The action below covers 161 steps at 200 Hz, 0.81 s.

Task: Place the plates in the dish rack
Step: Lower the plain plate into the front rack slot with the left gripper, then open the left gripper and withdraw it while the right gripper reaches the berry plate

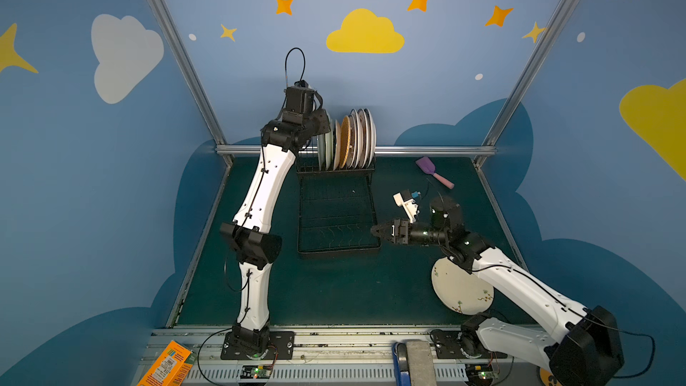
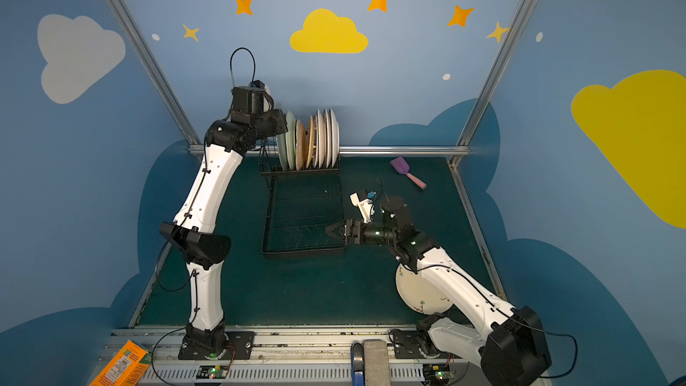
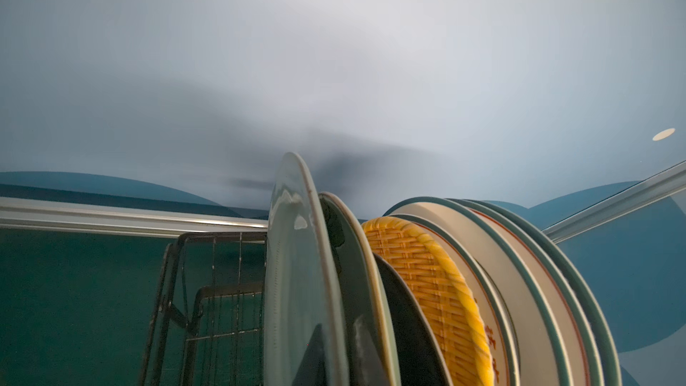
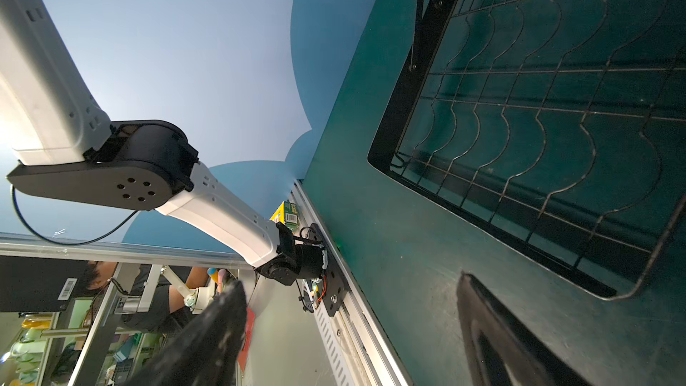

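Orange box (image 1: 167,365): past the tabletop's (image 1: 334,298) near left corner; print unreadable.
Left tool (image 3: 337,354): astride the rim of the pale green plate (image 3: 297,272), leftmost in the row; clamped or loose, I cannot tell.
Dish rack (image 1: 336,252): mid far edge, other plates (image 1: 356,139) upright in its upper tier.
Right tool (image 1: 376,232): jaws wide, empty, at the rack's near right corner.
Floral plate (image 1: 456,291): flat near the right edge, under my right arm (image 1: 519,284).

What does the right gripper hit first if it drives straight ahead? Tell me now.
Nothing near: the open right gripper looks set to clear the rack, passing by its low front rim. Farther on, the left arm's elbow looks first in line, though depth is unclear.
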Motion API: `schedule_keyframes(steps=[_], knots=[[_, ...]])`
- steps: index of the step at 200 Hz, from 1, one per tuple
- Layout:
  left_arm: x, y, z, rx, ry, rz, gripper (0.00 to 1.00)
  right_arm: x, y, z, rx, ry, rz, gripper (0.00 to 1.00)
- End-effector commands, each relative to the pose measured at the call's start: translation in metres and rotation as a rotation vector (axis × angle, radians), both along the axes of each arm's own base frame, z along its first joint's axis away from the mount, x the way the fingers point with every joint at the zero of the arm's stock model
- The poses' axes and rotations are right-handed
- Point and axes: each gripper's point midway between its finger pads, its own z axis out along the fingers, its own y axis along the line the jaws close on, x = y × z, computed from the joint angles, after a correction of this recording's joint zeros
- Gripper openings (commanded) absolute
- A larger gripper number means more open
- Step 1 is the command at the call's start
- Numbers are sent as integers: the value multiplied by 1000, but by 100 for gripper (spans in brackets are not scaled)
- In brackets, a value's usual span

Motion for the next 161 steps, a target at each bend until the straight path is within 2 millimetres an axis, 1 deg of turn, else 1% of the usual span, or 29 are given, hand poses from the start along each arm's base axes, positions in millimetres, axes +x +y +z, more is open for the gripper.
schedule_keyframes(steps=[1, 34, 56, 113, 161], knots=[[2, 4, 19, 0, -64, 13, 15, -4, -1, 3, 1, -11, 0, 87], [0, 5, 24, -3, -72, 18, 16, -5, -2, 4, 1, -15, 0, 87], [-3, 8, 31, -2, -83, 26, 18, -6, -2, 5, -1, -16, 0, 87], [-27, 23, 74, -51, -156, 29, 19, -6, -4, 8, -16, -36, -4, 87], [-56, 35, 109, -123, -199, 10, 19, -7, -8, 10, -28, -52, -13, 87]])
